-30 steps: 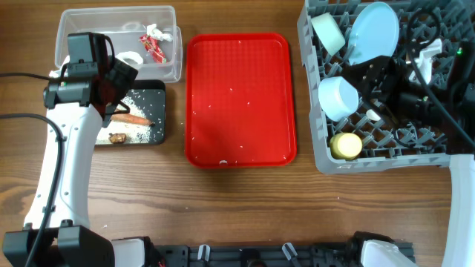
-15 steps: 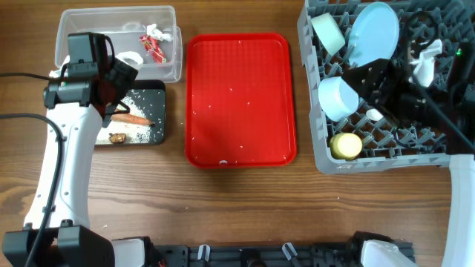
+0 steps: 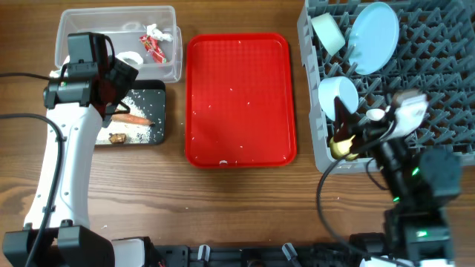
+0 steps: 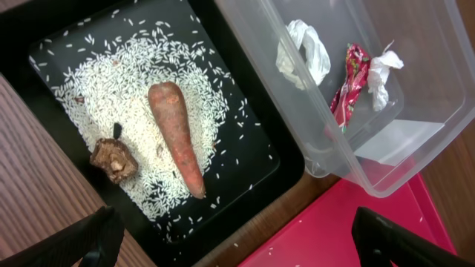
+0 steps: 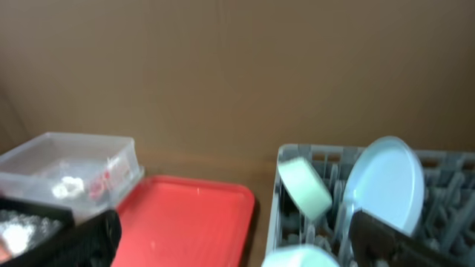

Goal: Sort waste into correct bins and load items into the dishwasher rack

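Note:
My left gripper [image 3: 111, 83] hangs open and empty above the black tray [image 3: 157, 93], which holds the carrot [image 4: 177, 137], a brown bit [image 4: 113, 159] and rice [image 4: 126, 81]. The clear tub [image 4: 415, 148] holds the red wrapper [image 4: 350, 78] and white scraps [image 4: 303, 52]. My right gripper [image 3: 343, 126] is open and empty over the front left corner of the grey rack [image 3: 438, 44], high above the yellow cup [image 3: 343, 146]. The rack also holds the plate [image 3: 373, 37], two bowls [image 3: 327, 33] [image 3: 338, 96] and a small white spoon part [image 3: 375, 115].
The flat red serving tray [image 3: 237, 96] lies between the bins and the rack, with a few rice grains on it. The right wrist view looks across it [image 5: 185, 215] to the tub [image 5: 67, 159] and the racked plate [image 5: 382, 185]. Cables trail at the left.
My right arm has swung round to reach in from the near side of the rack, and its gripper now sits high above the yellow cup. The left arm has not moved.

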You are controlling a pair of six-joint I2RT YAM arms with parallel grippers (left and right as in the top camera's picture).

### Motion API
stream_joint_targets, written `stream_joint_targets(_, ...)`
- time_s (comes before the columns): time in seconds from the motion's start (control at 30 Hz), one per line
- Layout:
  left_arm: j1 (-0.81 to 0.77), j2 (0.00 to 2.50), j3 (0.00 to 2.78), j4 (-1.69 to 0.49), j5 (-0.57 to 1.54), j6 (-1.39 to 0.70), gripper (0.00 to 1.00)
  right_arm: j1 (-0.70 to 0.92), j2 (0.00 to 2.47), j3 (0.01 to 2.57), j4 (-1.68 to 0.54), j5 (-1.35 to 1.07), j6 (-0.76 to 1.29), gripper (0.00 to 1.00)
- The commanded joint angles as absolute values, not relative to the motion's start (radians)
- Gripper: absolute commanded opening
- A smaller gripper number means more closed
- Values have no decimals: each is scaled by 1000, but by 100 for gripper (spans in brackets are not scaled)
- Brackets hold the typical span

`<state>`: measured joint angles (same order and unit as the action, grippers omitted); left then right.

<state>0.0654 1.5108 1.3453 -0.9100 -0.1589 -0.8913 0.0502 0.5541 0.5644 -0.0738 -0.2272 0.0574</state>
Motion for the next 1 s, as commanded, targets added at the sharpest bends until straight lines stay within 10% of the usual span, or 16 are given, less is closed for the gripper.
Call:
stream_joint_targets(0.0,63,1507,1343,-910,-162,-871,100,56,416,346,5,-229,64,100)
stream_joint_targets(0.97,63,1507,1343,-909,-162,-871,100,56,10,5,19,-225,89,100)
